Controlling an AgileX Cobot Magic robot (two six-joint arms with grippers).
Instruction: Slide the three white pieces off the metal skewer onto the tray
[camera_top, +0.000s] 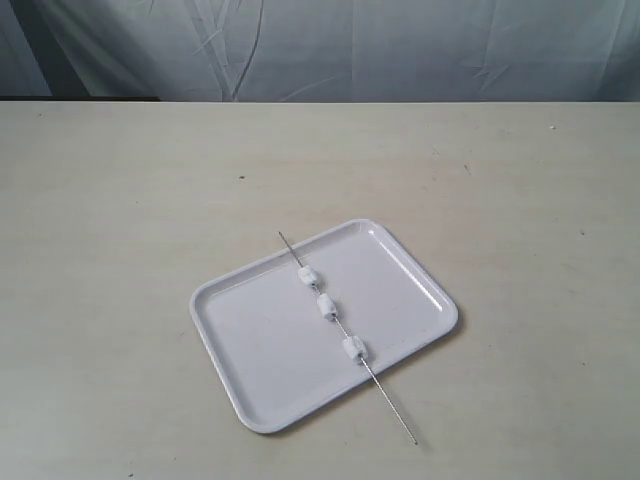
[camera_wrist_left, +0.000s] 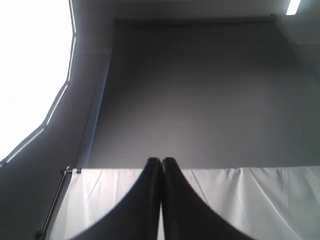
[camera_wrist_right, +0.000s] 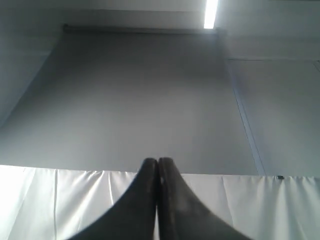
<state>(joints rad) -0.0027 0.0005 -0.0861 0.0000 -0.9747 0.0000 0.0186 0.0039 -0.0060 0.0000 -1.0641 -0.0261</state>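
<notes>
The white tray lies near the middle of the beige table in the exterior view. The thin metal skewer rests diagonally across it, one end past the tray's far rim and the other overhanging the near rim. Three white pieces are threaded along it, spaced apart over the tray. Neither arm shows in the exterior view. My left gripper is shut with nothing in it and points up at a grey wall. My right gripper is shut likewise, also aimed at the wall.
The beige table stretches wide on all sides of the tray. A white curtain hangs behind the table's far edge; it also shows low in both wrist views.
</notes>
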